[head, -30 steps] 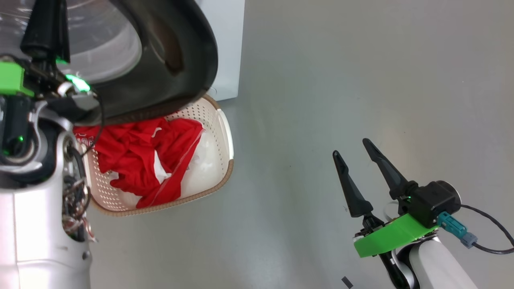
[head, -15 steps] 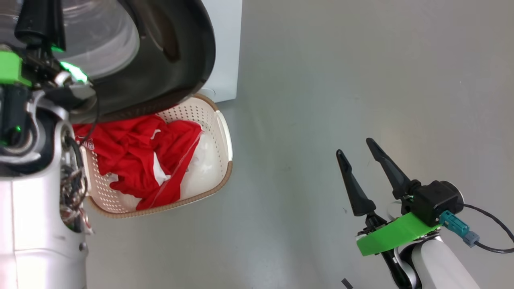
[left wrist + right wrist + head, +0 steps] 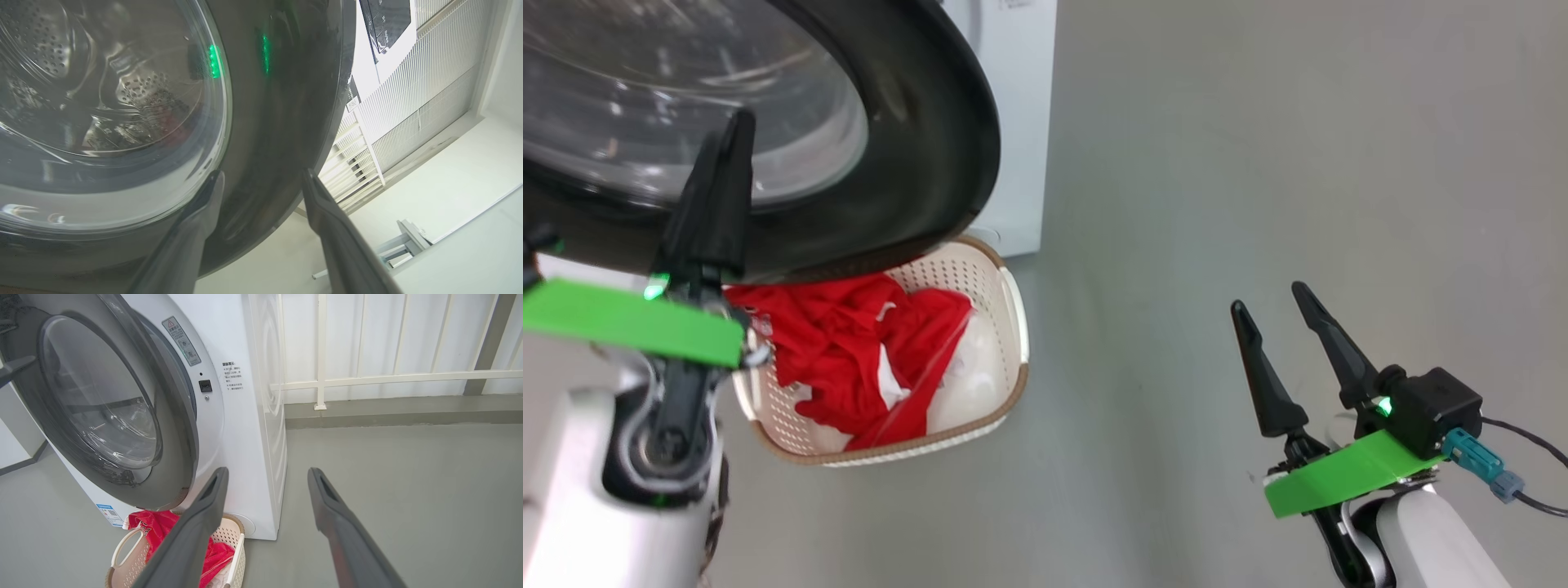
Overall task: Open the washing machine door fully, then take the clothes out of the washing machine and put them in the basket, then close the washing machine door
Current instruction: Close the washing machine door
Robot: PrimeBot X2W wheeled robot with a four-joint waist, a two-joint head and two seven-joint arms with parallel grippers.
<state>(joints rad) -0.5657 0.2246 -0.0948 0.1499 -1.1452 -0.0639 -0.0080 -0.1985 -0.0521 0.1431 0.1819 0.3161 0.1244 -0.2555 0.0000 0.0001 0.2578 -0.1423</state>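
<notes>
At the left, the door (image 3: 931, 163) hangs open over the basket (image 3: 1017, 327) of clothes (image 3: 841, 343), the left gripper (image 3: 263, 175) spread empty at its rim (image 3: 286, 122). A push may slip off the gloss, leaving it unlatched.

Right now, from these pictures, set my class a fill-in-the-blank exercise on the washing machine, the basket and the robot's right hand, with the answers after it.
1. The clothes in the basket are mostly ____ in colour.
2. The washing machine door stands ____, not shut.
3. The right hand, open above the floor, holds ____.
Missing words: red; open; nothing.
</notes>
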